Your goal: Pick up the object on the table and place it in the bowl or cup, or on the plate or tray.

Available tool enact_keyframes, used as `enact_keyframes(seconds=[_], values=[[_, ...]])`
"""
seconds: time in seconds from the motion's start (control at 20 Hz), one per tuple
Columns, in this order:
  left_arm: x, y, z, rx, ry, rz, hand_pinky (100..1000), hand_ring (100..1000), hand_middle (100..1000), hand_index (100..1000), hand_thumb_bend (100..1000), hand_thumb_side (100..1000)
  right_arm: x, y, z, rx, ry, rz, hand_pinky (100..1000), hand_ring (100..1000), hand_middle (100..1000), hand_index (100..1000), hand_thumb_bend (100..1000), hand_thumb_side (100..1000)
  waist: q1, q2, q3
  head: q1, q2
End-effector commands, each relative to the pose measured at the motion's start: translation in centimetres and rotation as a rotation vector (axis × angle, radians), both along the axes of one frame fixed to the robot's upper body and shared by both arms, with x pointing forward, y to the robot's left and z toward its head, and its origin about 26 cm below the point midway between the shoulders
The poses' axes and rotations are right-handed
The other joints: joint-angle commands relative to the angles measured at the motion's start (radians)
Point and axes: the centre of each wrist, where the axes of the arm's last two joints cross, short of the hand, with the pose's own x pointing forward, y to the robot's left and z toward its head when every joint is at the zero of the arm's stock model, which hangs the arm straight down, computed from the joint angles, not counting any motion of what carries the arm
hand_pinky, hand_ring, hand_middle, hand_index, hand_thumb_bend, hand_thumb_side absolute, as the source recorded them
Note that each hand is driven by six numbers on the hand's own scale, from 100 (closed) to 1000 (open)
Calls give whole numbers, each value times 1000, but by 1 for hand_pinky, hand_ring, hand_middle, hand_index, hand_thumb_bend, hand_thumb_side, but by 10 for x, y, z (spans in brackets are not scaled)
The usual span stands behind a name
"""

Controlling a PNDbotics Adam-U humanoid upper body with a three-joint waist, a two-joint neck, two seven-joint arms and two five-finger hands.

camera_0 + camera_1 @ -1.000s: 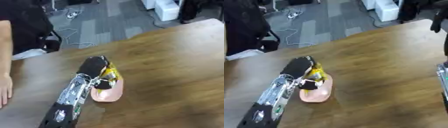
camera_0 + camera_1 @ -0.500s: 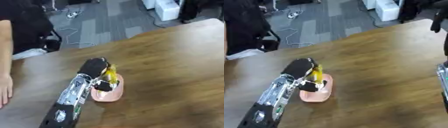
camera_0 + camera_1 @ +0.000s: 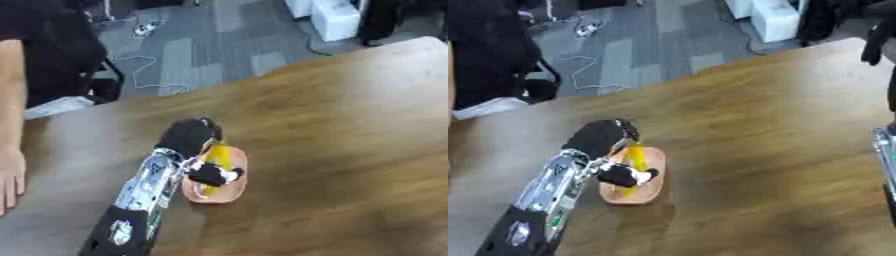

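The left robot hand [image 3: 194, 142] is reaching over the pink oval tray [image 3: 234, 184], which is lying on the brown worktop [image 3: 350, 125], a little left of the middle. A yellow object [image 3: 216, 159] is leaning in the tray, under the fingers. The black thumb [image 3: 210, 175] is curling across the yellow object from the near side, and the fingers are bending over its far end, but the hand is already opening around it.

Compared with one second ago, the hand is sitting lower. Then the yellow object was raised above the far part of the tray; now it is tilted with its lower end inside it, and the thumb is resting nearer to the tray surface. The tray itself is staying in the same place on the worktop. I judge that the placing is almost done: the object is touching the tray, and the hand is already letting it go.

What is remaining, in my opinion, is to finish opening the fingers and lift the arm away without dragging the tray.

The right robot hand is not showing clearly; only its black fingers and a metal part [image 3: 885, 150] are appearing at the right edge of the right eye view. A person's hand [image 3: 10, 180] is resting on the worktop at the left edge, well apart from the tray.
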Motion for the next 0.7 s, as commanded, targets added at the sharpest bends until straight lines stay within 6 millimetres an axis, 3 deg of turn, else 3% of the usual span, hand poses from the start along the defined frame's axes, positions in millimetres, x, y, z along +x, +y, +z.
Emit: enact_keyframes(seconds=[0.05, 0.4, 0.7], values=[[5, 7, -3, 30, 22, 33, 851, 917, 926, 959, 663, 925, -1, -1, 8, -29, -24, 3, 100, 230, 285, 629, 100, 1000, -11, -5, 4, -2, -3], [8, 10, -26, 17, 25, 75, 883, 931, 939, 977, 626, 939, -2, -1, 8, -30, -22, 3, 100, 228, 283, 629, 100, 1000, -11, -2, 5, -3, -3], [8, 11, -17, -41, -98, 89, 857, 916, 923, 961, 590, 921, -2, -1, 8, -31, -20, 2, 100, 226, 281, 629, 100, 1000, -12, -3, 6, -6, -3]])
